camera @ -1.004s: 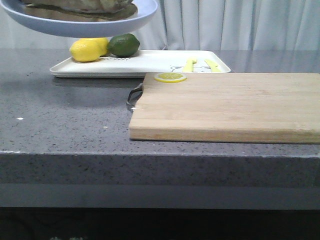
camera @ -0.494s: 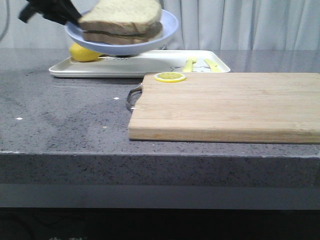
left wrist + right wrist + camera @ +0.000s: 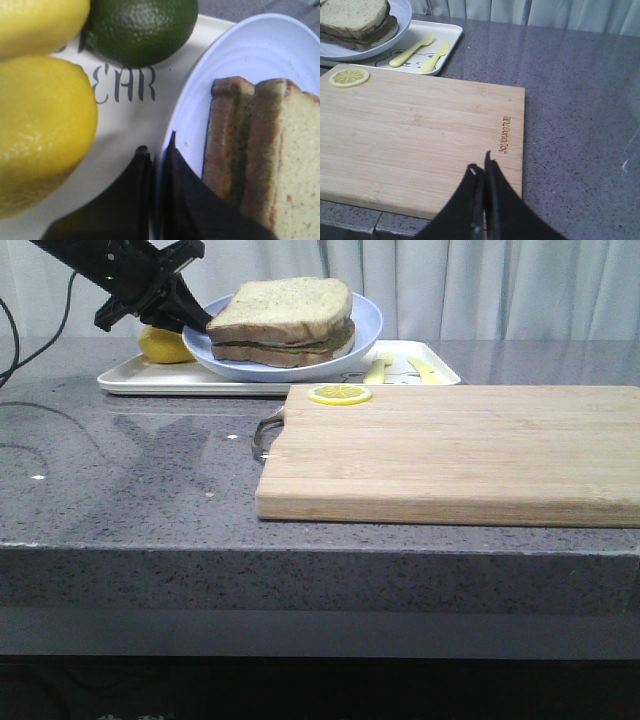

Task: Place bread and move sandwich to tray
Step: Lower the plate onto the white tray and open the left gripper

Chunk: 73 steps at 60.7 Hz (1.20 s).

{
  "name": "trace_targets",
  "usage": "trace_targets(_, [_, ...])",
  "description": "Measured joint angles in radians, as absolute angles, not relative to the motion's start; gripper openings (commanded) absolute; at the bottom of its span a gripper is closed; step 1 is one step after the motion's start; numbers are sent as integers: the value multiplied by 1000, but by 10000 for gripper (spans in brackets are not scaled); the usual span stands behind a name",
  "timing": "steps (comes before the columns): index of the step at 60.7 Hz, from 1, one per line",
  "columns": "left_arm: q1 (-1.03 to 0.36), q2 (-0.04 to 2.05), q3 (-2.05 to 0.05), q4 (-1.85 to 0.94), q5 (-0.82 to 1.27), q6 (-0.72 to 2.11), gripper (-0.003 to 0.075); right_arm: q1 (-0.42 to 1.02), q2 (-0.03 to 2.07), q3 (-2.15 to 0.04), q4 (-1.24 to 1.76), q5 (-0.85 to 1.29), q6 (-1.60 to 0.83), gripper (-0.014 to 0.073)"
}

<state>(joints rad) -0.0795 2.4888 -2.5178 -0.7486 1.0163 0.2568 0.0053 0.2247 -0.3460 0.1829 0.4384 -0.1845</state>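
Front: left hand (image 3: 190, 315) pinches plate (image 3: 365, 325) rim at 9 o'clock; sandwich (image 3: 285, 325) on it, over tray (image 3: 130, 378). L wrist: fingers (image 3: 175, 165) clamp rim beside lemon (image 3: 40, 130). R wrist: right hand (image 3: 481, 172) closed, empty, above board (image 3: 420, 130).

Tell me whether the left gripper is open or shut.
Shut: the left gripper pinches the blue plate rim, one finger on each side.

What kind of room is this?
Probably a kitchen: a speckled grey counter holds a wooden cutting board, and a white tray carries a sandwich, lemons and plastic cutlery.
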Motion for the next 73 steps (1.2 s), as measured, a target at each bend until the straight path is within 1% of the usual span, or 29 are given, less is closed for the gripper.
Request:
trace_targets(19, [-80,2489,-2518,-712,1006,255,-17,5,225,-346,183,438,-184,-77])
trace_targets(23, [-80,2489,-2518,-705,1006,253,-1,5,225,-346,183,438,-184,-77])
trace_targets(26, [-80,2489,-2518,-703,1006,251,27,5,225,-346,183,438,-184,-77])
trace_targets(33, [-80,2489,-2518,-703,1008,247,165,5,225,-346,183,438,-184,-77])
trace_targets(38, [-80,2489,-2520,-706,1014,245,246,5,225,-346,183,438,-184,-77])
trace_targets(45, [-80,2489,-2521,-706,1023,245,318,5,225,-346,183,438,-184,-77])
trace_targets(48, [-80,2489,-2521,-706,1026,245,328,5,225,-346,183,438,-184,-77])
trace_targets(56, [-75,2489,-2528,-706,1056,243,318,5,225,-346,183,438,-184,-77])
trace_targets(59, [-71,2489,-2547,-706,1082,243,287,5,225,-346,183,438,-184,-77])
trace_targets(66, [-57,2489,-2609,-706,1132,243,150,5,225,-346,183,438,-184,-77])
trace_targets(72, [-51,2489,-2665,-706,1166,243,-22,5,225,-346,183,438,-184,-77])
trace_targets(73, [-51,2489,-2672,-706,1169,243,-17,5,225,-346,183,438,-184,-77])
